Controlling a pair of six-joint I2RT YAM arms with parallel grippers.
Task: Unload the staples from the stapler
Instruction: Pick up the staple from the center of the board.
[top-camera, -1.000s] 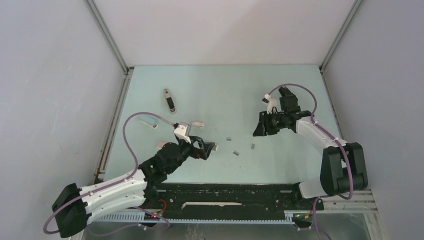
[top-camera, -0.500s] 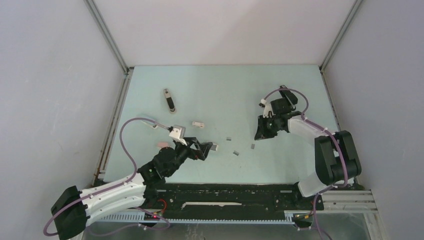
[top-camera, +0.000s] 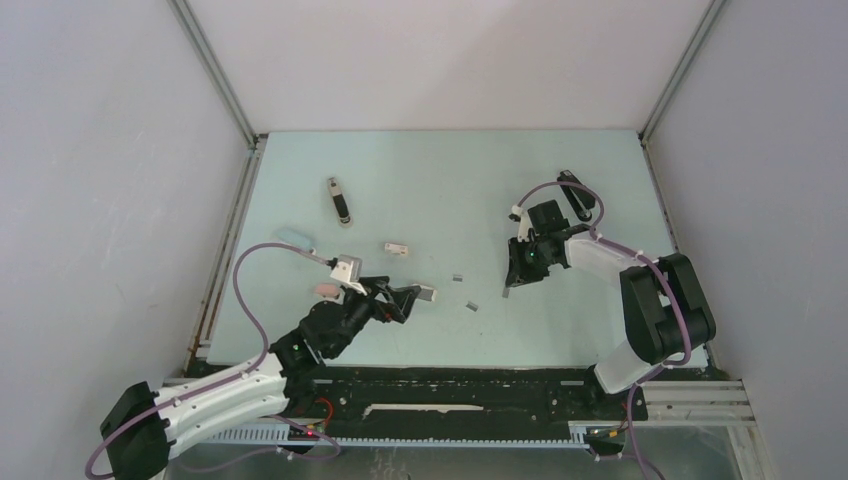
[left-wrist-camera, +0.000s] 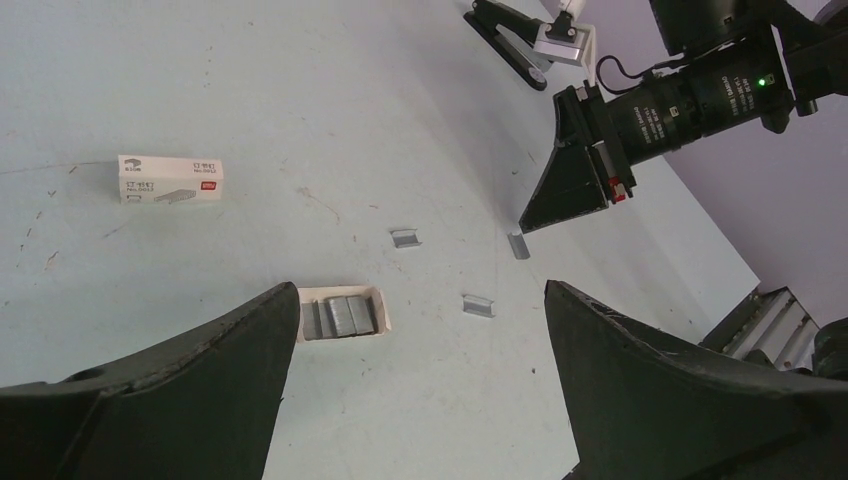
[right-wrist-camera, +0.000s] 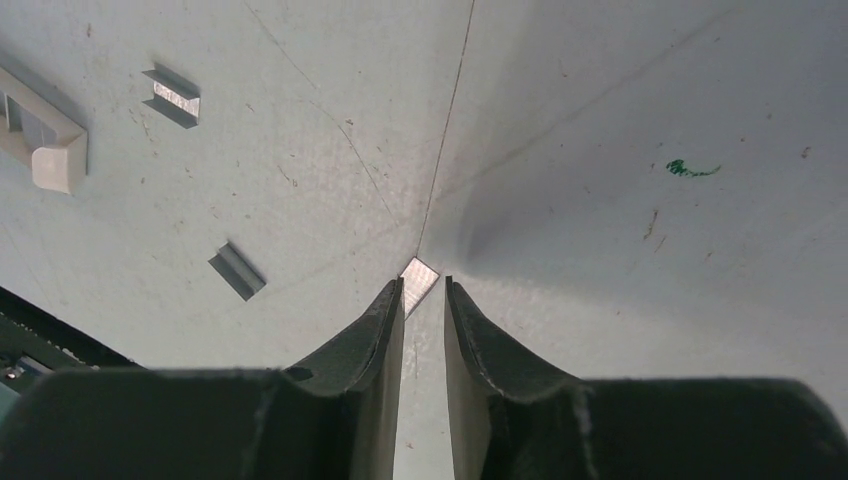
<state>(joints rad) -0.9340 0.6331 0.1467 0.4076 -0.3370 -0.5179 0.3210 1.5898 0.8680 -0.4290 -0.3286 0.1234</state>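
Observation:
The stapler (top-camera: 340, 200), grey and black, lies at the far left, away from both arms. Three short grey staples strips lie mid-table (top-camera: 457, 277) (top-camera: 470, 305) (top-camera: 505, 292); they also show in the left wrist view (left-wrist-camera: 404, 237) (left-wrist-camera: 478, 305) (left-wrist-camera: 517, 245). My right gripper (top-camera: 508, 283) points down with its jaws nearly together. Its tips (right-wrist-camera: 425, 287) rest at one staple strip (right-wrist-camera: 418, 280) lying on the table. My left gripper (top-camera: 400, 298) is open and empty (left-wrist-camera: 420, 290), just short of a small open tray of staples (left-wrist-camera: 340, 315).
A small white labelled box (top-camera: 396, 247) (left-wrist-camera: 170, 180) lies behind the tray. A black elongated object (top-camera: 575, 195) (left-wrist-camera: 505, 45) lies behind the right arm. A pink item (top-camera: 325, 290) and a pale blue one (top-camera: 293, 237) lie near the left arm. Grey walls enclose the table.
My right gripper has come down and leftward onto the staple strip, its wrist folding inward. My left arm has drawn back a little toward the near edge, jaws still open by the tray.

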